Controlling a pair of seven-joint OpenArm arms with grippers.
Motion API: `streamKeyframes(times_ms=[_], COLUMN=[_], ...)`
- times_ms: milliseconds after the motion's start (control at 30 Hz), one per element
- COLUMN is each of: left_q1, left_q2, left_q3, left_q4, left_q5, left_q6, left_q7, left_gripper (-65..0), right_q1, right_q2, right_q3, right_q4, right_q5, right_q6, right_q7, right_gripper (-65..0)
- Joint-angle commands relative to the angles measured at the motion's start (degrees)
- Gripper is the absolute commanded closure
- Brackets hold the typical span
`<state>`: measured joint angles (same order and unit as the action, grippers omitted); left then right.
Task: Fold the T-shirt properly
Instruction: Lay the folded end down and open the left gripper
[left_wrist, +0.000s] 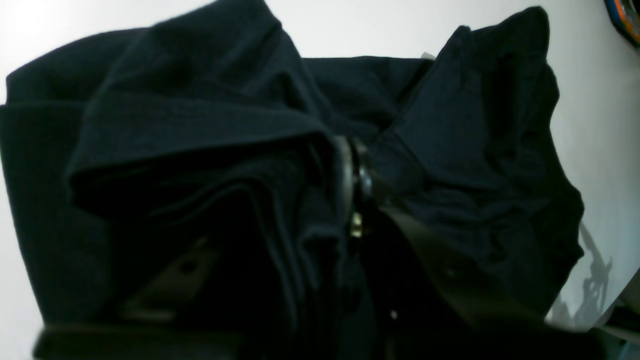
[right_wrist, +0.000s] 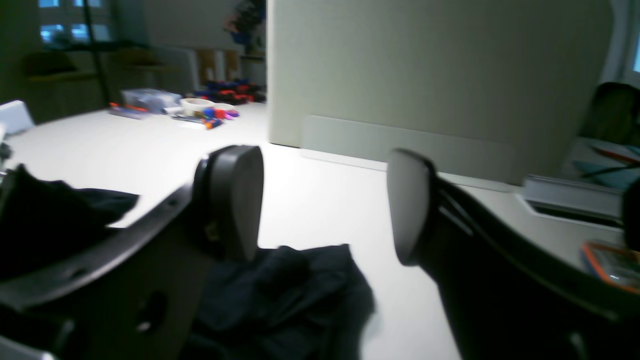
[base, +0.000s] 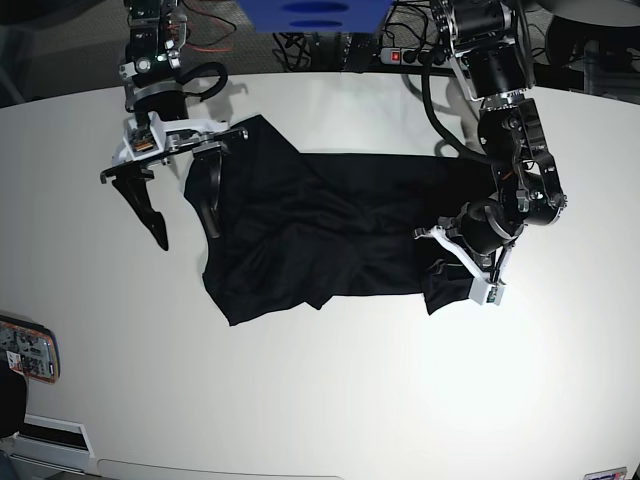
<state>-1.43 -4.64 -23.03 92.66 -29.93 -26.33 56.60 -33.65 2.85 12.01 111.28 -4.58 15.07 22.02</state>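
The black T-shirt (base: 330, 225) lies crumpled across the middle of the white table (base: 330, 400). My left gripper (base: 437, 247) is down at the shirt's right end. In the left wrist view its jaws (left_wrist: 356, 172) are shut on a bunched fold of the T-shirt (left_wrist: 200, 125), and cloth drapes over one finger. My right gripper (base: 187, 230) hangs open and empty above the shirt's left edge. In the right wrist view its two pads (right_wrist: 240, 200) stand wide apart, with the T-shirt (right_wrist: 290, 295) on the table below them.
A small clear-topped box with orange edges (base: 25, 350) lies near the table's front left edge and also shows in the right wrist view (right_wrist: 612, 265). Cables and a power strip (base: 400, 55) run along the back edge. A blue object (base: 315, 15) sits at the back centre.
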Motion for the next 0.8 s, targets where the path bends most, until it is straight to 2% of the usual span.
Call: streamKeyframes(times_ms=[0, 100, 133, 300, 433, 467, 767], left_q1=[-0.99, -0.90, -0.90, -0.90, -1.16, -1.34, -5.29], left_q2=[-0.50, -1.38, -1.38, -1.29, -1.29, -1.11, 4.25], left_q3=[0.04, 0.13, 0.13, 0.74, 7.16, 8.21, 17.71], left_q4=[0.83, 0.83, 0.83, 0.92, 1.18, 1.18, -1.10], left_q5=[-1.06, -1.58, -1.58, -1.58, -1.67, -1.67, -1.32], left_q6=[-0.44, -0.44, -0.44, -0.53, -0.53, -0.53, -0.18], left_q7=[-1.08, -0.73, -0.73, -0.64, -1.08, -1.08, -1.08], left_gripper=[0.0, 0.0, -2.0, -36.6, -63.3, -65.0, -65.0], right_q1=[-0.24, -0.24, -0.24, -0.24, -0.24, -0.24, -0.24], right_q2=[0.18, 0.27, 0.36, 1.32, 1.32, 1.32, 1.32], right_q3=[0.17, 0.17, 0.17, 0.17, 0.17, 0.17, 0.17], right_q4=[1.20, 1.20, 1.20, 1.20, 1.20, 1.20, 1.20], right_q5=[0.75, 0.75, 0.75, 0.75, 0.75, 0.75, 0.75], right_q6=[-0.43, -0.43, -0.43, -0.43, -0.43, -0.43, -0.43], right_q7=[1.85, 1.85, 1.85, 1.85, 1.85, 1.85, 1.67], right_gripper=[-37.3, -37.3, -37.3, -37.3, -37.3, -37.3, -37.3])
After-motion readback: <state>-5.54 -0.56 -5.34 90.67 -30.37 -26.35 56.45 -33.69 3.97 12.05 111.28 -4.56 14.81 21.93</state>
